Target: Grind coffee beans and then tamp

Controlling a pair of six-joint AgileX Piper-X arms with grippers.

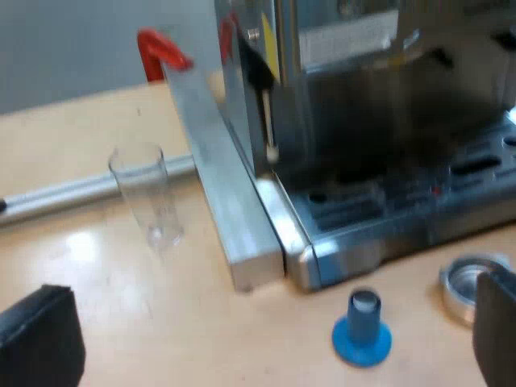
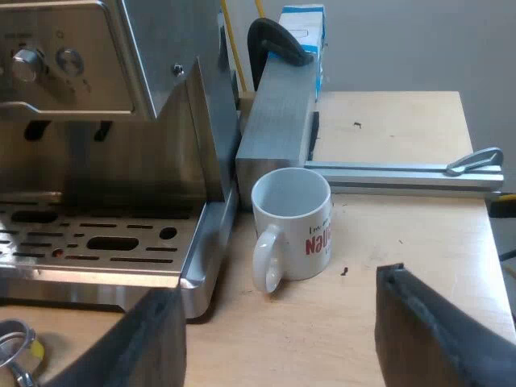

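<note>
The espresso machine [image 1: 387,105] stands on a wooden table, its drip tray [image 1: 403,210] facing my left gripper [image 1: 266,347]. That gripper is open, with nothing between its wide-apart black fingers [image 1: 40,343]. A blue tamper [image 1: 363,329] stands upright on the table just before the tray's corner. The metal holder's round basket [image 1: 470,278] lies near it. A measuring glass [image 1: 149,193] stands upright beside the machine. My right gripper [image 2: 282,355] is open and low over the table, facing a white mug [image 2: 292,222] beside the drip tray [image 2: 97,238]. The holder's rim [image 2: 16,343] shows before the tray.
An aluminium bar [image 1: 222,185] runs along the machine's side, with a red clamp [image 1: 161,50] behind it and a metal rod [image 1: 72,193] past the glass. Behind the mug are an aluminium block [image 2: 274,121], a black clamp [image 2: 274,36], a blue-white box [image 2: 305,24] and a rail [image 2: 403,173].
</note>
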